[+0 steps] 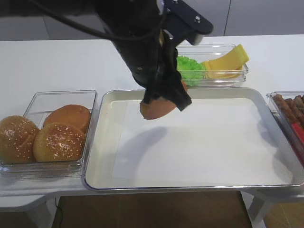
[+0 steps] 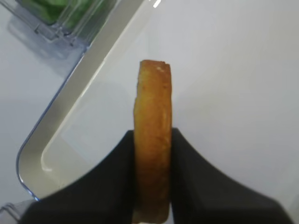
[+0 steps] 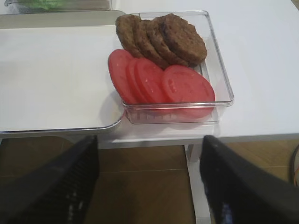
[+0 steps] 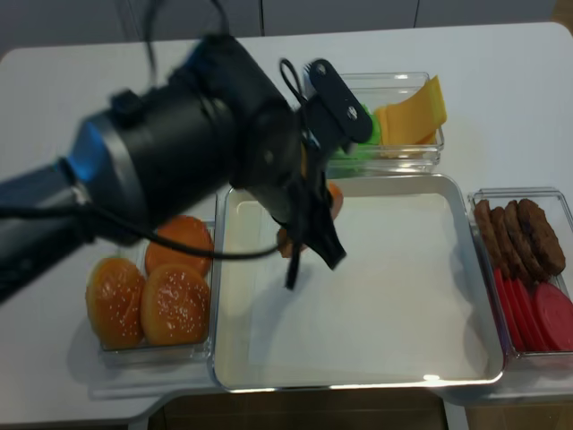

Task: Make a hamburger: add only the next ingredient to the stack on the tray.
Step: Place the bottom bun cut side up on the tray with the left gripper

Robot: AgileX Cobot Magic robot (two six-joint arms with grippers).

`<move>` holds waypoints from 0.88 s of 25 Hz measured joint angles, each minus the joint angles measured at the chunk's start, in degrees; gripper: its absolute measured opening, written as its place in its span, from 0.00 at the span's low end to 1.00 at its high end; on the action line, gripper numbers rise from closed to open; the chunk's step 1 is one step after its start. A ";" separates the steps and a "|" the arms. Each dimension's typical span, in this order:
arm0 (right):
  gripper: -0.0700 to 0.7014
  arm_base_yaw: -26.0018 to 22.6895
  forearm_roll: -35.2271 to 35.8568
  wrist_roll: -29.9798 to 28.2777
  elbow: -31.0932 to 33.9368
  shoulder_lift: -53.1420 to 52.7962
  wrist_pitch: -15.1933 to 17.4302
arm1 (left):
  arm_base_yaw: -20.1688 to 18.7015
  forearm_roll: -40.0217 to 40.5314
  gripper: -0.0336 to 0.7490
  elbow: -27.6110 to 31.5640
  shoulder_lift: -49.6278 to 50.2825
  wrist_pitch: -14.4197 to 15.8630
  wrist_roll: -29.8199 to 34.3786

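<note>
My left gripper (image 1: pixel 165 99) is shut on a seedless golden-brown bun half (image 1: pixel 156 110) and holds it on edge in the air over the far left part of the silver tray (image 1: pixel 190 186). In the left wrist view the bun half (image 2: pixel 153 107) stands upright, pinched between both black fingers (image 2: pixel 112 177). The white paper (image 1: pixel 213 142) lining the tray is bare beneath it. My right gripper (image 3: pixel 149 144) is open and holds nothing. It hangs off the table's front edge, near the tray's right corner (image 3: pixel 112 123).
A clear bin left of the tray holds sesame buns (image 1: pixel 57 141) and a plain bun. A bin behind the tray holds lettuce (image 1: pixel 190 69) and cheese (image 1: pixel 228 61). A bin to the right holds patties (image 3: pixel 163 37) and tomato slices (image 3: pixel 159 81).
</note>
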 joint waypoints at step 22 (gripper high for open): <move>0.75 0.00 0.00 0.00 0.00 0.00 0.00 | -7.99 21.22 0.21 0.00 9.02 -4.15 -12.60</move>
